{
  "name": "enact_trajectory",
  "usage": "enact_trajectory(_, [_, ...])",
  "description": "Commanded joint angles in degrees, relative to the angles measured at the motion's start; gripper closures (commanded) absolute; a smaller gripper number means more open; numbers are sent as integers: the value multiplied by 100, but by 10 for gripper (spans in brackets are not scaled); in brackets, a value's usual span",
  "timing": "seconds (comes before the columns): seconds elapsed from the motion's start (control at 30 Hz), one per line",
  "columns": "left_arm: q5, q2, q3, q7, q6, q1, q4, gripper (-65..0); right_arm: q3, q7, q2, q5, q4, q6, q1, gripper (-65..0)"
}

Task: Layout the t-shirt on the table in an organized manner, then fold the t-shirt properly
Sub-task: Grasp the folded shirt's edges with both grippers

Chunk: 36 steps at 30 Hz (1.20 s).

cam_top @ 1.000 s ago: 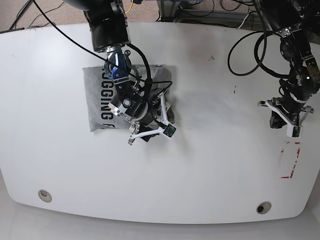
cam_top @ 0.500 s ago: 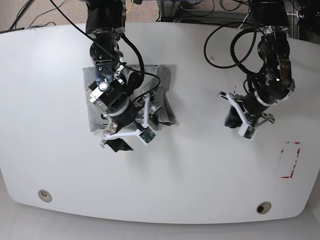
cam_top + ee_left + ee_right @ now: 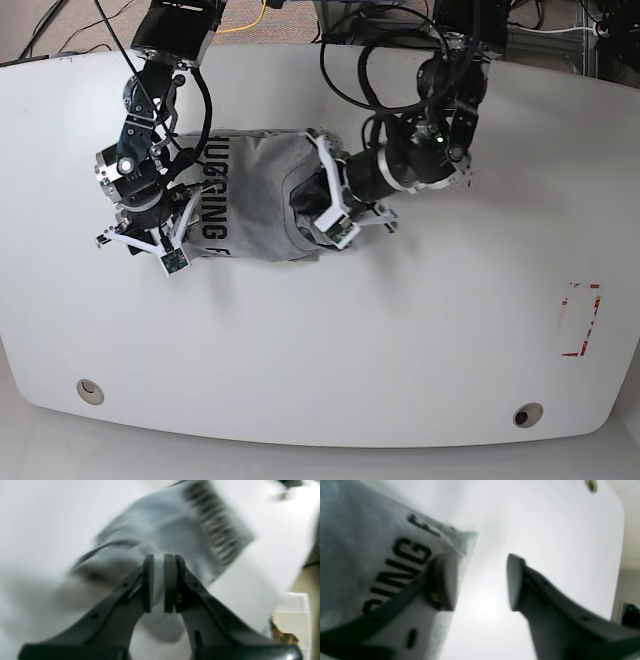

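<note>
Jaws of both arms work at opposite ends of a folded grey t-shirt (image 3: 255,195) on the glossy white bench (image 3: 400,340), seen from the base camera. Largest in view, the bench carries a red tape outline (image 3: 580,320) near its right edge and two round metal grommets (image 3: 90,390) along its near edge. The t-shirt, folded into a compact block in the bench's upper left part, shows black lettering (image 3: 405,562) along the end nearest the right arm. The left gripper (image 3: 158,585) hovers over the shirt's other end with its jaws nearly pressed together, only a narrow slit between the pads; no cloth sits between them in the left wrist view (that view is smeared by motion blur). The right gripper (image 3: 480,582) stands at the lettered edge with jaws spread, one finger (image 3: 445,580) over the printed fabric and the other over bare bench, nothing caught between them. Black cables (image 3: 350,70) loop above the left arm.
</note>
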Motion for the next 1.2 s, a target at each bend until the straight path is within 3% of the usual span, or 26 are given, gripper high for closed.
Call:
enact_trajectory(0.0, [-8, 340, 304, -120, 22, 83, 86, -56, -5, 172, 209, 74, -293, 6, 148, -141])
enact_trajectory(0.1, [27, 507, 488, -120, 22, 162, 51, -56, 21, 304, 297, 294, -618, 6, 227, -87])
enact_trajectory(0.23, [396, 595, 769, -120, 22, 180, -186, -56, 30, 435, 490, 628, -1093, 6, 262, -89])
enact_trajectory(0.47, [730, 525, 813, -146, 22, 145, -784, -56, 30, 743, 517, 768, -1665, 6, 446, -87])
enact_trajectory(0.8, [730, -161, 752, -498, 22, -128, -1716, -56, 30, 1552, 596, 804, -2544, 6, 385, -81])
enact_trajectory(1.03, [730, -513, 752, -524, 14, -400, -1953, -56, 39, 1569, 631, 812, -2034, 6, -195, -81])
enact_trajectory(1.17, [730, -653, 778, -524, 5, -647, -1989, -57, 39, 1569, 420, 812, -1638, 6, -573, -81])
